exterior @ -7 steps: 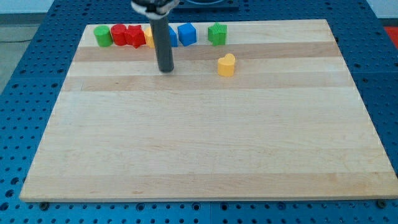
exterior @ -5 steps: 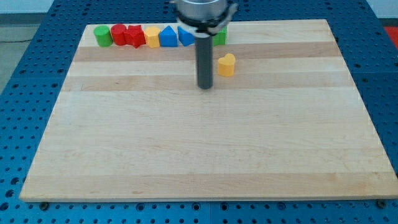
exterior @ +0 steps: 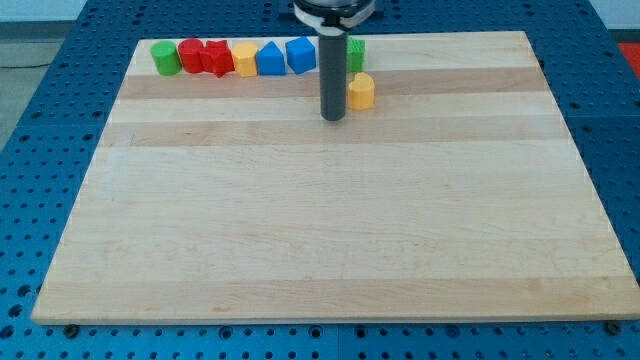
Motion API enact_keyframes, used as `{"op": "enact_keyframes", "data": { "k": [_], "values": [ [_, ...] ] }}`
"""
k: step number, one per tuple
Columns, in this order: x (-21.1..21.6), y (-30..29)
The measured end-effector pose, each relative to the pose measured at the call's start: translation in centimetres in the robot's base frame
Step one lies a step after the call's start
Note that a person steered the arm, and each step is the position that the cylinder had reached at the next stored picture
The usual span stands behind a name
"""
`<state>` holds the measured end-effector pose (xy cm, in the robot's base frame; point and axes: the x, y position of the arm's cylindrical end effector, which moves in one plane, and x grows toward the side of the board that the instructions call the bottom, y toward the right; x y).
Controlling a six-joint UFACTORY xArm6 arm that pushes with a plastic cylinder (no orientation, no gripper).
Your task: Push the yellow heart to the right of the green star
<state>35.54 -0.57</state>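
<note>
The job is looking barely begun — my tip [exterior: 333, 117] (a bare rod, no fingers to open or close) is sitting just left of the yellow heart [exterior: 361, 90], which is lying just below the green star [exterior: 354, 52] — not yet right of it.

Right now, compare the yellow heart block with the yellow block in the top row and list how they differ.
The yellow heart block sits alone below the row; the yellow block in the top row stands between red and blue neighbours. My tip is beside the heart, at its left, far from the row block. Both are yellow and small.
</note>
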Motion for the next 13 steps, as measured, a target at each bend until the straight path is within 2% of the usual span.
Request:
{"op": "enact_keyframes", "data": {
  "k": [2,3,4,5,8,10,12,13],
  "values": [
    [-0.8,5.9],
    [0.4,3.8],
    [1.8,-0.7],
    [0.2,-0.6],
    [-3.7,7.5],
    [-2.6,7.6],
    [-7.1,7.6],
    [-7.1,7.6]
  ]
}}
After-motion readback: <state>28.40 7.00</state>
